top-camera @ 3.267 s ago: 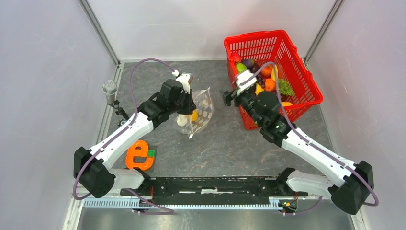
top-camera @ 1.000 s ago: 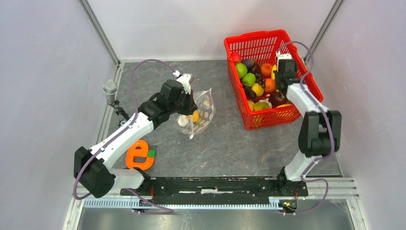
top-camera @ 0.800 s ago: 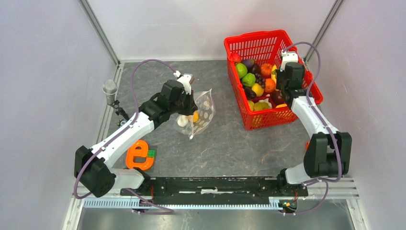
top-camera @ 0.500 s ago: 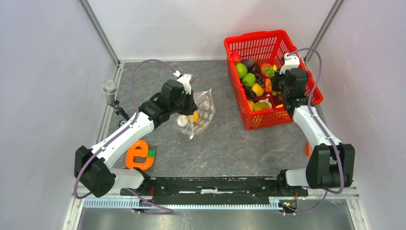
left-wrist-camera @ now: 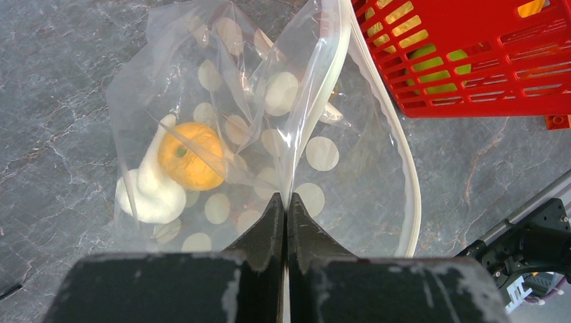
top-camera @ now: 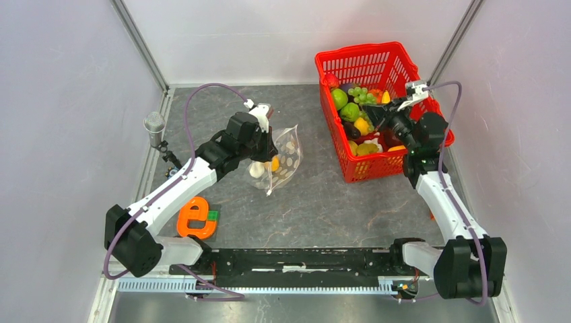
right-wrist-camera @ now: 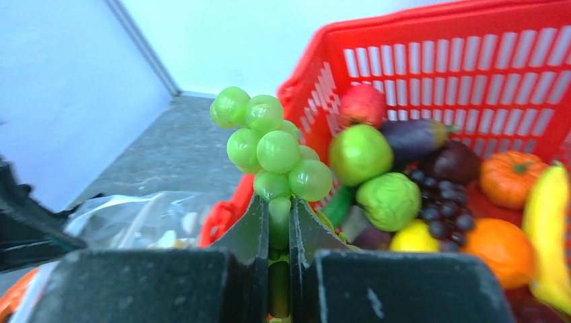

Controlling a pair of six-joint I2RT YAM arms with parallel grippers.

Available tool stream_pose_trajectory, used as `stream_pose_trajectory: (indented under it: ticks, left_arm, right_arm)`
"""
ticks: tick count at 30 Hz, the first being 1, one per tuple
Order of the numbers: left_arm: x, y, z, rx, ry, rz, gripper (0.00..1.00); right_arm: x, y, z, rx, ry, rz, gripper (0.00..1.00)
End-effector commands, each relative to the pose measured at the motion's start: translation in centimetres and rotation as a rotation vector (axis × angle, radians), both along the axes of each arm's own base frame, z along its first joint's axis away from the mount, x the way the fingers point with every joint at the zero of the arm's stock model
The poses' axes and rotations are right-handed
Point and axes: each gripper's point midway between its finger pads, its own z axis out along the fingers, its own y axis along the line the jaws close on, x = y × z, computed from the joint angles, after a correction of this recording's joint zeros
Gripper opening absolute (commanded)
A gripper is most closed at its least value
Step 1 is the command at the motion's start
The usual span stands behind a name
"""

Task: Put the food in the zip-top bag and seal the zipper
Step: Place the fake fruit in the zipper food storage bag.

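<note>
**Orange e-shaped toy** (top-camera: 195, 217): lies on the table (top-camera: 323, 202) near the left arm base. It is not food. Hazard: selecting it for bagging.

**Left end effector** (left-wrist-camera: 284, 208): the jaws are pressed nearly together on one wall of the zip-top bag (left-wrist-camera: 202, 74), holding the mouth raised above the table. An orange toy fruit (left-wrist-camera: 188, 156) and a whitish toy (left-wrist-camera: 151, 195) are already in the bag. The zipper (left-wrist-camera: 415, 195) curves open on the side toward the red basket (top-camera: 363, 64).
- Hazard: the film is thin and slick, so added weight or a knock may pull it from the pinch. The mouth would then collapse and the contents could roll out.
- Hazard: only one wall is held. The free wall may sag inward and narrow the opening.

**Red basket:** stands right of the bag and well apart from it. It holds most of the food, including a green apple (right-wrist-camera: 360, 155), an eggplant (right-wrist-camera: 414, 138) and a banana (right-wrist-camera: 549, 229).

**Right end effector** (right-wrist-camera: 273, 202): the jaws are clamped on the stem end of a green grape bunch (right-wrist-camera: 276, 151), which is carried above the basket interior.
- Hazard: the grip is narrow and low on the bunch, which stands proud of the fingers. A fast swing toward the bag may tilt it or lever it loose over the basket rim or the table.
- Hazard: the bunch is bulky against the bag mouth. An off-centre release may catch the zipper strip and drag the bag out of the left grip.
- Hazard: food seated across the zipper line would likely prevent sealing.
</note>
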Motion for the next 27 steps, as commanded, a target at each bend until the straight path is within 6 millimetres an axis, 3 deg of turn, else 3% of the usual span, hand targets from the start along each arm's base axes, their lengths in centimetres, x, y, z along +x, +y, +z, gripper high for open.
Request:
stream_pose_trajectory:
  ticks: [1,4,9,14,27]
  left_arm:
    - [0.5,-0.7,1.3,-0.045,-0.028,0.007,0.02]
    - [0.6,-0.7,1.3,-0.047,-0.028,0.007,0.02]
    - [0.7,-0.7,1.3,-0.047,-0.030,0.008,0.02]
    - [0.7,-0.6,1.3,-0.046,-0.033,0.012,0.02]
    - [0.5,-0.8,2.0,-0.081,-0.051,0.011,0.02]
  right_arm:
    - [-3.1,3.4,4.7,0.091,-0.155,0.195,0.00]
    - [-4.2,5.5,5.2,0.098,-0.155,0.286,0.00]
    - [-6.8,10.9,5.5,0.077,-0.177,0.462,0.00]
    - [-9.3,15.6,4.6,0.001,-0.204,0.626,0.00]
    - [-10.6,20.9,-3.5,-0.545,-0.124,0.729,0.00]
